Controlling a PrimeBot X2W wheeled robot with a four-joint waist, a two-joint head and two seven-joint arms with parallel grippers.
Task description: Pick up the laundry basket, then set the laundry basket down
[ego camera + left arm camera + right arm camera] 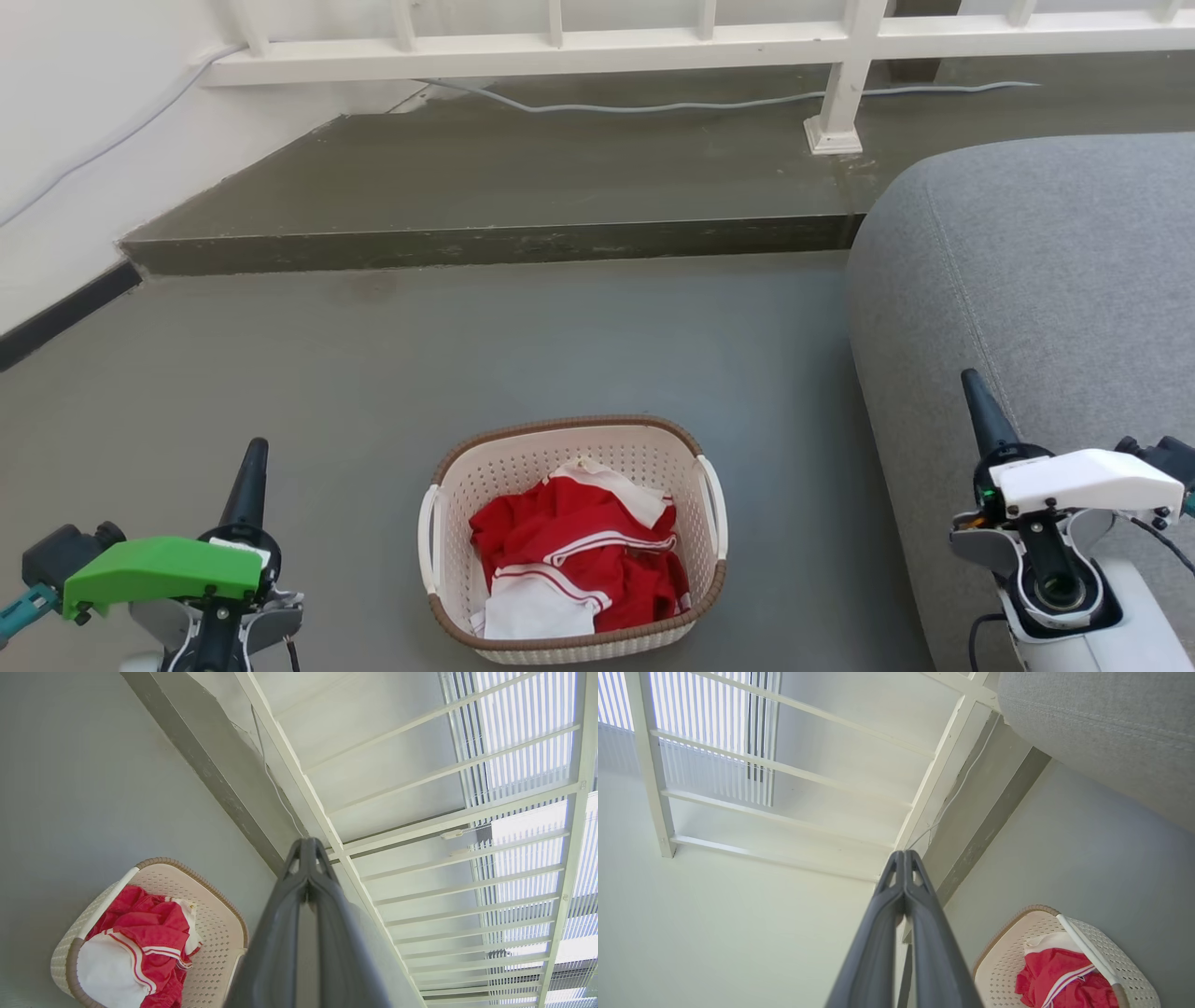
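Observation:
The laundry basket stands on the grey floor at the lower middle of the head view, cream-white and perforated with a brown rim and white side handles. Red and white clothes lie inside it. My left gripper is well to the basket's left, shut and empty, fingers pointing up. Over at the right, beside the sofa, my right gripper is shut too, clear of the basket. The left wrist view has the basket at lower left of the shut gripper. In the right wrist view the basket lies lower right of the shut gripper.
A grey sofa fills the right side, close to the basket. A raised floor step runs across behind, with a white railing and a cable beyond. A white wall borders the left.

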